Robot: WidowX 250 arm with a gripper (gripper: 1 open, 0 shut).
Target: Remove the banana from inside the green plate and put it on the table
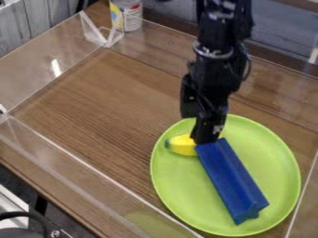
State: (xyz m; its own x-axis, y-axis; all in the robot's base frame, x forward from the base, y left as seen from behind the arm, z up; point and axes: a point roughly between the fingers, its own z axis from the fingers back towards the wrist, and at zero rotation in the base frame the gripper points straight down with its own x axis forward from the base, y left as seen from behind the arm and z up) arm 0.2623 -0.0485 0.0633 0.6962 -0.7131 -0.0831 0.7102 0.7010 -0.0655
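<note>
The green plate (284, 167) lies at the front right of the wood-grain table (99, 112). On its left part rests the yellow banana (184, 144), only its left end showing. My black gripper (199, 116) has come straight down over the banana, its jaws open, and its fingers (211, 124) cover the banana's right half. Whether the fingers touch the banana I cannot tell. A long blue block (232, 179) lies on the plate just right of the banana, running toward the front.
Clear see-through walls (74, 177) ring the table edges. A white and yellow bottle (125, 13) stands behind the far wall at the top left.
</note>
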